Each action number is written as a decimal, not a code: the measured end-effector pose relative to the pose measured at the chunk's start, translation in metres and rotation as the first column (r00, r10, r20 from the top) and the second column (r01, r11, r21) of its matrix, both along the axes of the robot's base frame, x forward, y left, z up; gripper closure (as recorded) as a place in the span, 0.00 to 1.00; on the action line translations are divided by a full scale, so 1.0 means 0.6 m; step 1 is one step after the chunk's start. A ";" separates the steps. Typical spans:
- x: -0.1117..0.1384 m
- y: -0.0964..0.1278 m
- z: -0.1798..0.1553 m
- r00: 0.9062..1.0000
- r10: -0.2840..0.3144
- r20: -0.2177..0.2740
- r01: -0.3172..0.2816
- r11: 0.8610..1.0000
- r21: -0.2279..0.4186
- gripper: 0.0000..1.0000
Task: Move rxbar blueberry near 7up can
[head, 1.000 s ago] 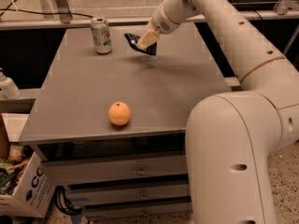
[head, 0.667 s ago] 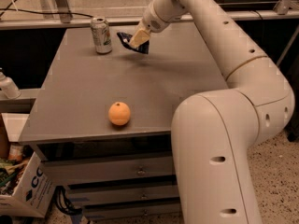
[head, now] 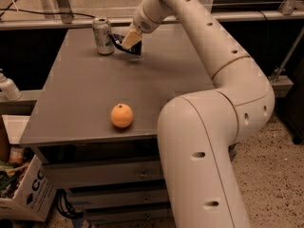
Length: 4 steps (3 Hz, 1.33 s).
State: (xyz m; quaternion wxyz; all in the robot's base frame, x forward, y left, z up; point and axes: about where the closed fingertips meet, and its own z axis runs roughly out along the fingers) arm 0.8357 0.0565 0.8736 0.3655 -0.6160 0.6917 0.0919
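The 7up can (head: 102, 35), silvery with green markings, stands upright at the far left of the grey table (head: 85, 94). My gripper (head: 128, 42) is just right of the can, low over the table, shut on the rxbar blueberry (head: 124, 47). The dark navy wrapper sticks out below and left of the fingers, almost touching the can. Much of the bar is hidden by the fingers.
An orange (head: 122, 115) sits near the table's front edge. My arm crosses the right side of the view. A white bottle (head: 8, 88) stands at the left off the table. A cardboard box (head: 23, 194) sits on the floor at lower left. Drawers are under the table.
My gripper has carried the rxbar blueberry leftward from the table's middle back to right beside the 7up can. The can and the orange have not moved.
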 end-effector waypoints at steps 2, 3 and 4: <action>0.006 0.014 -0.027 1.000 -0.005 -0.028 0.004 0.999 -0.044 0.59; 0.008 0.009 -0.037 0.999 -0.014 -0.038 0.012 0.998 -0.060 0.35; 0.008 0.009 -0.042 0.999 -0.014 -0.046 0.011 0.998 -0.067 0.12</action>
